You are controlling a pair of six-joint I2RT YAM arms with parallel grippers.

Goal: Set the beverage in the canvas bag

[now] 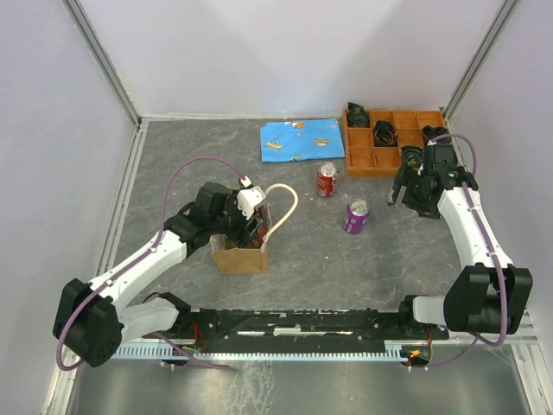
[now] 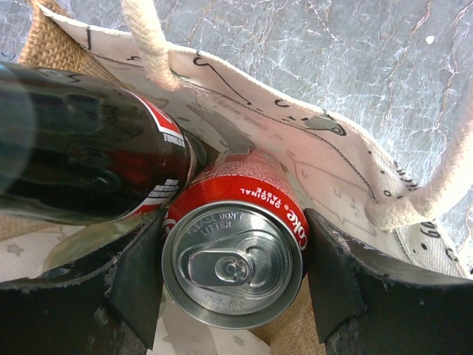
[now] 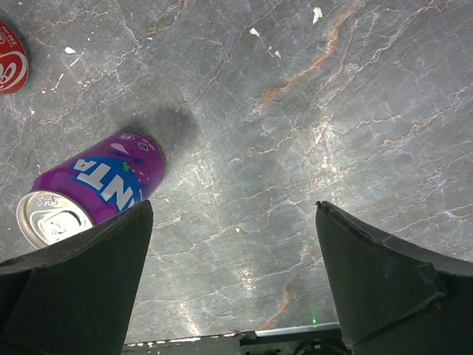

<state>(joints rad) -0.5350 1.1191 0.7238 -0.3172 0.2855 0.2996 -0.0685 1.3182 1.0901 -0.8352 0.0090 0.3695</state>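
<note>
Left gripper [image 2: 235, 275] around upright red can [image 2: 233, 248]

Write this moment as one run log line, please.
left pincer: shut on red Coke can inside canvas bag, beside dark bottle | right pincer: open, over table near purple can

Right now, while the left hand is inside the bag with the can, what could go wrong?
The red can in the left hand sits against the dark bottle; if released, it may tip or jam. On the way out, the hand could catch the cream handle and pull the canvas bag over.
</note>
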